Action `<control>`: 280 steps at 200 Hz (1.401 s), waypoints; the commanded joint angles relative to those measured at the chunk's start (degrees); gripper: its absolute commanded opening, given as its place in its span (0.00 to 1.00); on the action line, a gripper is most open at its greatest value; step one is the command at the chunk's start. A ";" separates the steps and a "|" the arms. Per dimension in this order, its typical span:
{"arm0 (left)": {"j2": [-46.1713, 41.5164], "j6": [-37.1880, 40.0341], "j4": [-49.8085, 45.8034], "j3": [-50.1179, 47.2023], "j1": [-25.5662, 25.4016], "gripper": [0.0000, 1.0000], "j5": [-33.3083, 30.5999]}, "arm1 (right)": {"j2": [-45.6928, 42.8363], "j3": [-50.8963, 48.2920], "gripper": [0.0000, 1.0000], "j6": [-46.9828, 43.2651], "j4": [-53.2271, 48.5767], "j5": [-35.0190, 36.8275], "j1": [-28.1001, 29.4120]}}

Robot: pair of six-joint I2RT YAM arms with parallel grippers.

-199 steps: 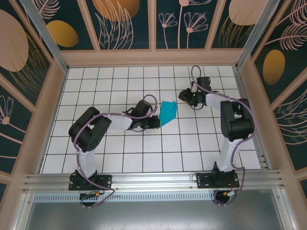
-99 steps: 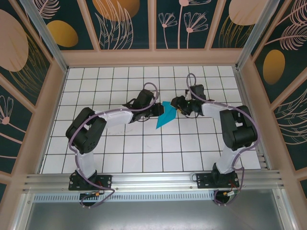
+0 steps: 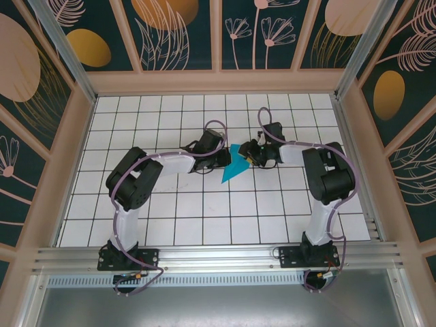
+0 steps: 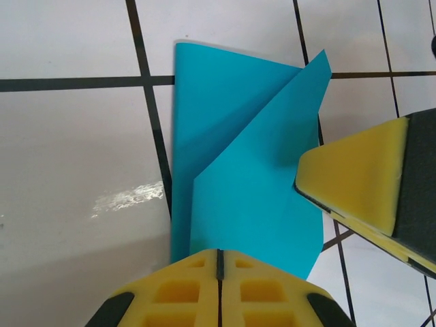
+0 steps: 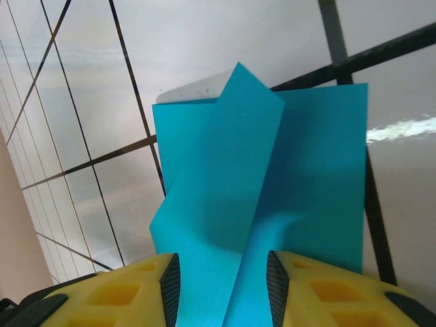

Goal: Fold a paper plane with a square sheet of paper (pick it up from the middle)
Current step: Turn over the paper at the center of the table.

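While two grippers meet at it, the folded blue paper [image 3: 234, 165] is in the middle of the table [image 3: 204, 211].
Thin and smooth, it has a slanted flap and a pointy end. The left gripper [image 4: 218, 257] pinches one edge tight. The right gripper [image 5: 219, 269] has its yellow fingers [image 5: 122, 293] apart around the other edge. The tiles are shiny white with black lines, and the walls [image 3: 177, 34] are flowery.

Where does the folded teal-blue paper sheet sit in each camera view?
Top external: the folded teal-blue paper sheet lies just right of the picture's centre, pointing down-left.
Left wrist: it fills the centre, rising from the bottom edge.
Right wrist: it is centre-right, reaching the bottom edge.
Shared landmark: black grid lines of the white tiled table pass under the paper.
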 commanded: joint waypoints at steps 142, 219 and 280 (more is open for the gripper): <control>-16.33 -3.32 3.92 -16.00 7.20 0.71 -3.19 | -2.78 -5.42 0.02 -0.71 18.04 -11.32 1.79; -35.19 -4.49 15.16 -26.67 8.81 0.99 8.21 | -9.93 -5.79 0.02 4.31 29.98 -25.21 1.49; -34.02 -9.97 24.81 -27.21 10.07 0.98 22.75 | -13.79 -2.24 0.02 10.28 32.60 -28.03 2.76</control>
